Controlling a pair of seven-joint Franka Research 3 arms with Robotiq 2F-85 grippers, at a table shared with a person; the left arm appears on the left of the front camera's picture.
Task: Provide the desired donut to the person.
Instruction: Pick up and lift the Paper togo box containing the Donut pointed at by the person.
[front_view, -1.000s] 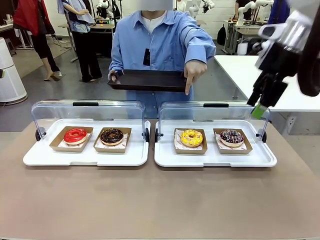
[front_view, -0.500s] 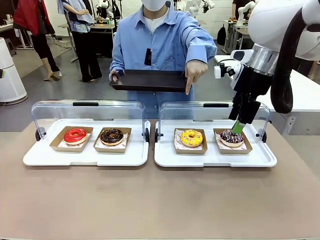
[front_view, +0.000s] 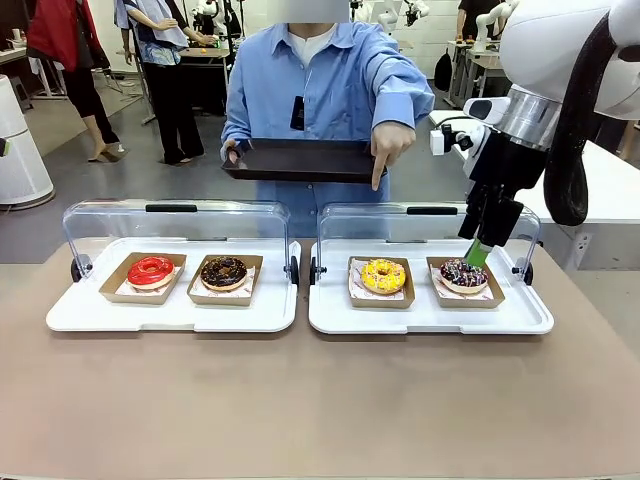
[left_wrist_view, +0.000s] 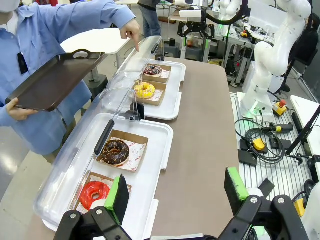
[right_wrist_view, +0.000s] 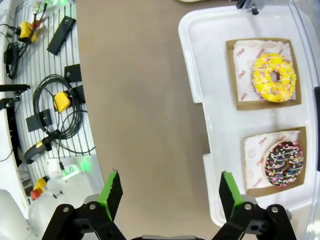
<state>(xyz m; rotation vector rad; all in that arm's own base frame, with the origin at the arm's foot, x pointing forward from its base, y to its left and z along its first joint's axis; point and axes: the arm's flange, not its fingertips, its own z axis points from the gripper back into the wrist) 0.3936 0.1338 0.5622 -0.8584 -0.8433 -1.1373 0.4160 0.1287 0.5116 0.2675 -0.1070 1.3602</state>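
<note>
The person (front_view: 325, 75) holds a black tray (front_view: 298, 160) in one hand. The other hand (front_view: 388, 145) points a finger down over the yellow sprinkled donut (front_view: 383, 275) (right_wrist_view: 274, 76) (left_wrist_view: 144, 90). To its right lies a chocolate donut with coloured sprinkles (front_view: 463, 273) (right_wrist_view: 284, 163). My right gripper (front_view: 478, 253) (right_wrist_view: 170, 192) hangs open high over the table beside the right tray, holding nothing. In the left wrist view my left gripper (left_wrist_view: 176, 192) is open and empty, high over the near table edge beside the left tray.
Two white trays (front_view: 70, 315) (front_view: 530, 318) with raised clear lids (front_view: 175, 222) sit side by side. The left one holds a red donut (front_view: 150, 270) and a chocolate donut (front_view: 223, 271). Each donut lies in a brown card tray. Brown tabletop (front_view: 320, 400) spreads in front.
My right arm came down and leftward from the upper right to hover beside the right tray, then held nearly still. The person keeps pointing.
</note>
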